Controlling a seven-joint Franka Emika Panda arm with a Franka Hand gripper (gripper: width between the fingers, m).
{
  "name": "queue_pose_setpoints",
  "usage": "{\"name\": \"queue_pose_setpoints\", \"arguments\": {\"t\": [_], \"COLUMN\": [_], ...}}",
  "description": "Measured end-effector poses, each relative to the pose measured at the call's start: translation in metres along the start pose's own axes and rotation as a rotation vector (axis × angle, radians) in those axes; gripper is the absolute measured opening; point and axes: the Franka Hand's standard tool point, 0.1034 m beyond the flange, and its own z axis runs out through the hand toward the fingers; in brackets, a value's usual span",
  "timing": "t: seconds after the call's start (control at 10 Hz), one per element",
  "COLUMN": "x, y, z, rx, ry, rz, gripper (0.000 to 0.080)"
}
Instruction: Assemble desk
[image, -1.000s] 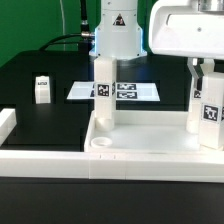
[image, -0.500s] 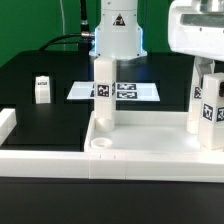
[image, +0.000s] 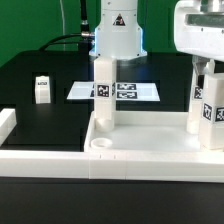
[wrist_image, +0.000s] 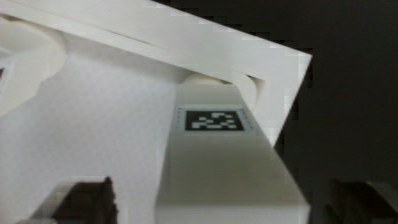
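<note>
White tabletop (image: 150, 160) carries three upright legs (image: 103, 90). Your hand (wrist_image: 221, 203) hangs open over the leg (image: 203, 108) at the tabletop's end on the exterior view's right, fingers (wrist_image: 86, 203) clear.

Robotics lab: marker board (image: 126, 91) on black table (image: 55, 125)

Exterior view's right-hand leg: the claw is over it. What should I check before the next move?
1. Right-hand leg upright in the tabletop's corner: ok.
2. Claw open, fingers apart on both sides of that leg: ok.
3. That leg seated fully in its hole: cannot tell.
4. Other two standing legs upright: ok.
5. Loose leg lying apart from the tabletop: ok.
</note>
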Motion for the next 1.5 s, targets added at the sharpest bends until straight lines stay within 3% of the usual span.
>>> {"name": "queue_pose_setpoints", "arguments": {"t": [0.3,1.5], "x": [-0.0024,-0.0011], "y": [-0.0019,-0.0017], "z": [-0.001,-0.0011], "rx": [0.004,-0.009], "ry": [0.0,0.013], "rz": [-0.243,-1.089], "gripper": [0.0647,0.0649]}}
